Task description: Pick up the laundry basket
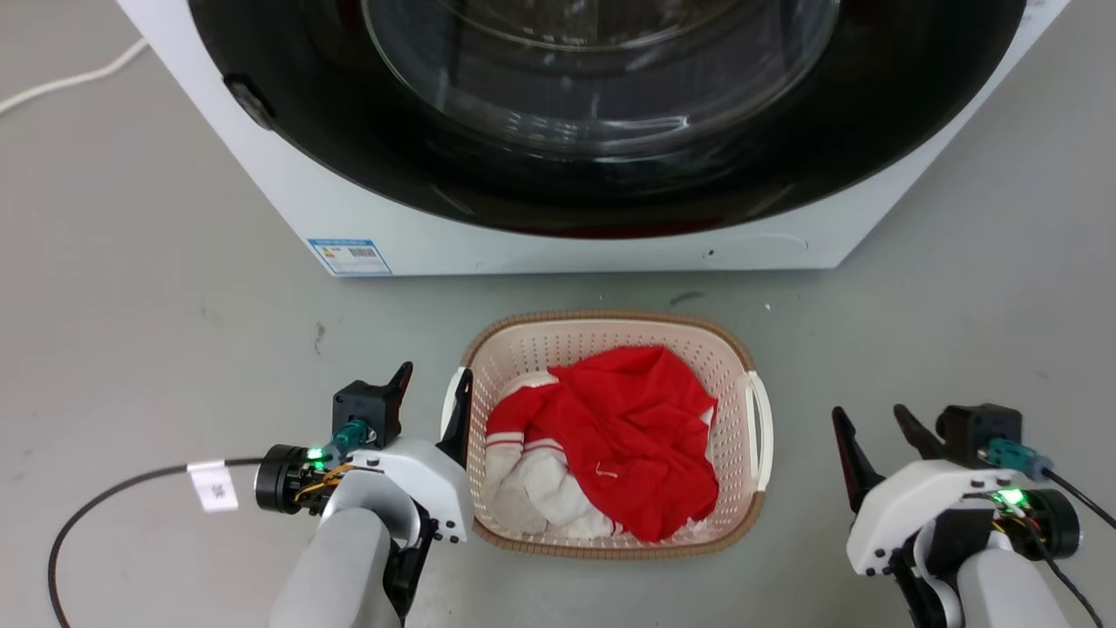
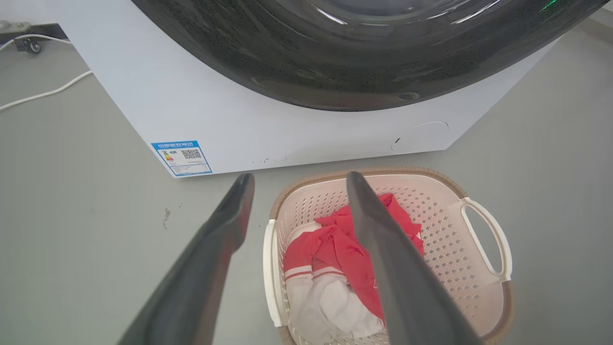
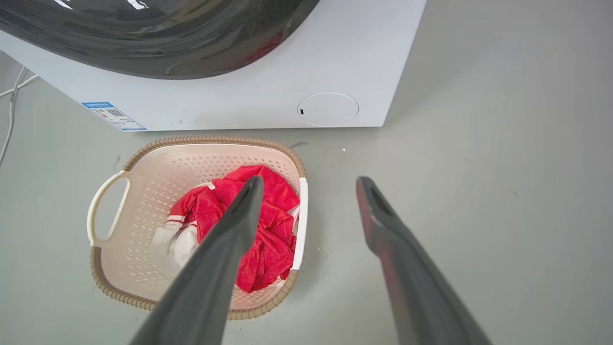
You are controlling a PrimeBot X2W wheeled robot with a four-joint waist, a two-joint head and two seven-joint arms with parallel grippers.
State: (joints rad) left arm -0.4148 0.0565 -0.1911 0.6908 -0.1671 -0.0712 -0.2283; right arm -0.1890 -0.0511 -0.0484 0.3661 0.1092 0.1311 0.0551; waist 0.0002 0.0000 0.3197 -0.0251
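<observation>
In the head view I see the laundry basket point(image 1: 558, 349) on the floor point(image 1: 174, 305) at the washer's point(image 1: 523, 249) 6 o'clock, with my left end effector point(image 1: 433, 384) spread at its 9 o'clock side and my right end effector point(image 1: 872, 427) spread and apart at 3 o'clock; in the left wrist view its white handle point(image 2: 270, 273) shows between my fingers; in the right wrist view the basket sits at 9 o'clock.

Left arm point(image 1: 340, 563), right arm point(image 1: 1003, 593), jaws apart

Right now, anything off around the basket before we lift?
Nothing stands out. The basket sits upright before the washer, clothes inside, nothing spilled or cracked. Left gripper open by its left handle; right gripper open, clear of it.
</observation>
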